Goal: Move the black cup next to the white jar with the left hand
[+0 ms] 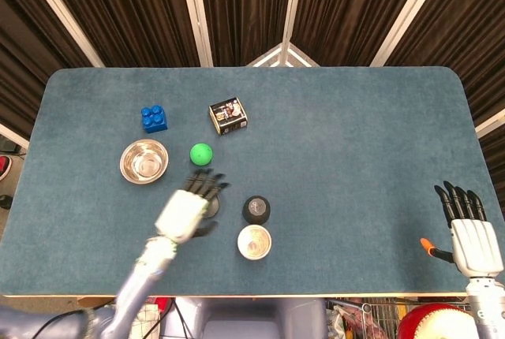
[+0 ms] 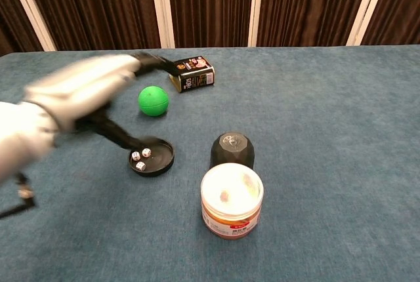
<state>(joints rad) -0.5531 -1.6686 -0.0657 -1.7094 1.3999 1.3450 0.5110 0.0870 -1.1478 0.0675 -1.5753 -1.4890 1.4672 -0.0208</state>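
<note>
On the tabletop (image 1: pixel 331 126), from left to right: a steel bowl, a blue block (image 1: pixel 154 118), and a green ball (image 1: pixel 201 154). The left hand (image 1: pixel 187 209) hovers over a black lid (image 2: pixel 151 157) holding dice, fingers spread and holding nothing. The black cup (image 1: pixel 256 209) stands inverted, just behind the white jar (image 1: pixel 254 242). The right hand (image 1: pixel 471 232) rests at the far right, fingers straight and empty.

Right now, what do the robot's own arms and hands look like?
Both hands have white backs and black fingers. The left hand sits on a silvery, rounded arm, blurred in both views. The right hand has an orange part at its thumb side and a pale grey wrist.
</note>
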